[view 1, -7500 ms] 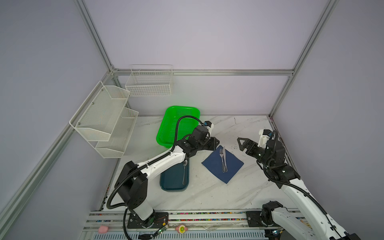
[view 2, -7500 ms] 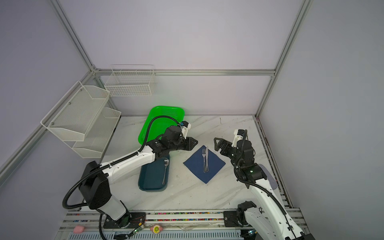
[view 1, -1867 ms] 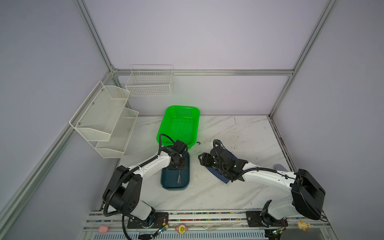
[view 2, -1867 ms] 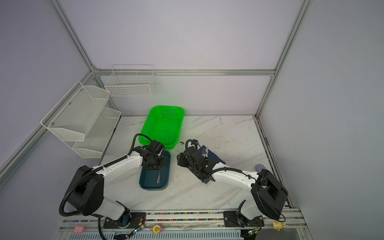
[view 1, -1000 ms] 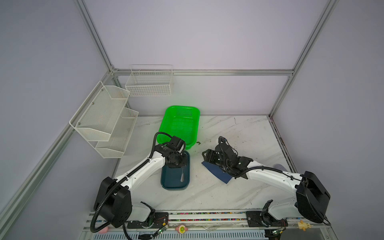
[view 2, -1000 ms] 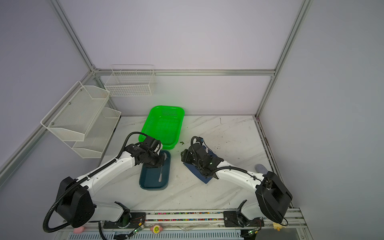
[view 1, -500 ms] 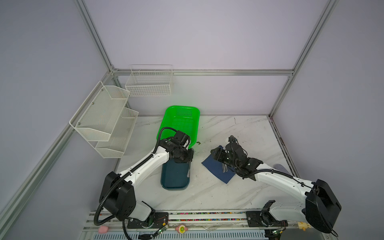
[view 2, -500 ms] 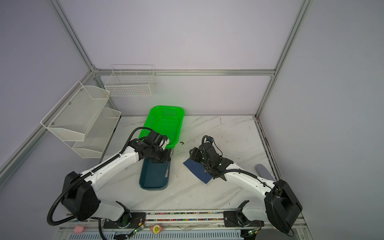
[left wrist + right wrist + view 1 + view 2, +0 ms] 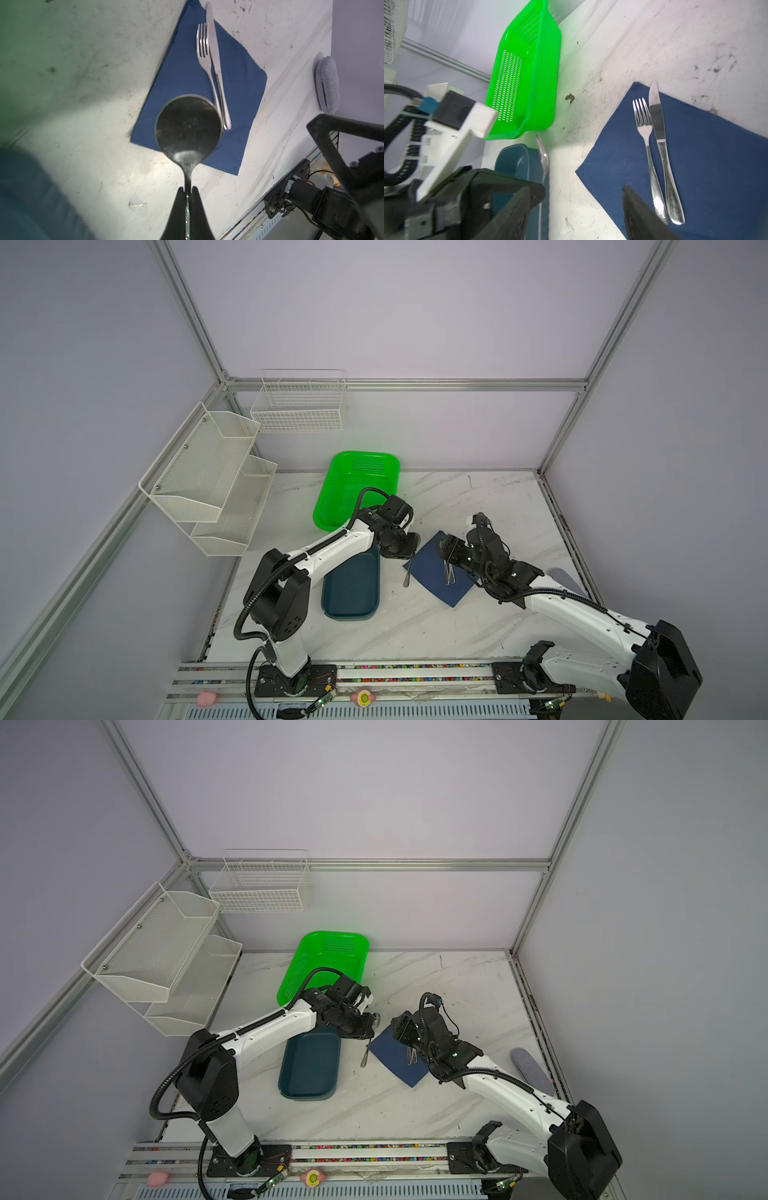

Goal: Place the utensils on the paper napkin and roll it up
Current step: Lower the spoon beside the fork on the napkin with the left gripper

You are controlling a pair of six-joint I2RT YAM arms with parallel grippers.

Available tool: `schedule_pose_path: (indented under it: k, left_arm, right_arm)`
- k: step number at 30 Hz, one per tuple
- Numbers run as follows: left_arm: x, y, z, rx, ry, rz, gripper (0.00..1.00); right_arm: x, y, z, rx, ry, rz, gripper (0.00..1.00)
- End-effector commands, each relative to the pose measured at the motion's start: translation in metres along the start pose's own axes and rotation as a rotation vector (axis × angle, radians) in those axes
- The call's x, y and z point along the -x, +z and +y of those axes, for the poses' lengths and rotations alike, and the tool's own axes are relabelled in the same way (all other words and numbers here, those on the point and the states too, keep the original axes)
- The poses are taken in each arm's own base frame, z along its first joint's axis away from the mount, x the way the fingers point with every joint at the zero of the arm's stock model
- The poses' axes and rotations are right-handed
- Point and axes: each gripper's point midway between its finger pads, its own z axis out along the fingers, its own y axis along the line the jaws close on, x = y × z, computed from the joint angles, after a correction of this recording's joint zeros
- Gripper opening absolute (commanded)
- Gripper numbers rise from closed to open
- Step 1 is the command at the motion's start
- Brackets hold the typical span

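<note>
top views: side by side, high over the front rail, tilted down toward the back wall, far off, whole table in frame | left wrist: near, steeply down past the spoon | right wrist: near, low, slanting toward the green basket | shared by all: napkin, fork, knife

The paper napkin is navy blue; the fork, knife and spoon are shiny silver. The tray is dark teal, the basket bright green with rows of small slots, the table white marble veined grey
</note>
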Motion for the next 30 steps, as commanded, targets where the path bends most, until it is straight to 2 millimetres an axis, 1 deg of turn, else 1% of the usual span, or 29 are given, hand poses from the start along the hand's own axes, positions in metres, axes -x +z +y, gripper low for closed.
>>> schedule_pose_path:
  k: [1,5,7,9,12,16,19,22,30]
  left_arm:
    - [0.036,0.001,-0.042,-0.107,0.011,-0.080,0.00]
    - [0.046,0.019,-0.048,-0.098,0.011,-0.089,0.00]
    - [0.050,0.029,-0.049,-0.103,0.002,-0.089,0.00]
    - [0.052,0.039,-0.049,-0.110,-0.014,-0.081,0.00]
    - [0.056,0.052,-0.047,-0.093,-0.033,-0.078,0.00]
    - [0.066,0.066,-0.047,-0.087,-0.070,-0.084,0.00]
    - [0.068,0.079,-0.049,-0.099,-0.094,-0.061,0.00]
    - [0.066,0.089,-0.044,-0.087,-0.131,-0.046,0.00]
    - [0.069,0.107,-0.038,-0.071,-0.212,-0.031,0.00]
  right_arm:
    - [0.007,-0.010,-0.015,-0.045,-0.007,-0.038,0.73]
    - [0.023,-0.022,-0.020,-0.011,-0.003,-0.061,0.78]
    - [0.033,-0.029,-0.025,-0.001,0.007,-0.086,0.80]
    - [0.038,-0.032,-0.033,-0.001,0.025,-0.092,0.81]
    - [0.034,-0.027,-0.046,-0.017,0.055,-0.061,0.81]
    - [0.023,-0.012,-0.061,-0.060,0.071,0.005,0.80]
    - [0.015,-0.002,-0.056,-0.039,0.066,0.065,0.80]
    - [0.011,0.003,-0.050,-0.007,0.061,0.092,0.80]
    - [0.005,0.007,-0.056,-0.018,0.101,0.110,0.80]
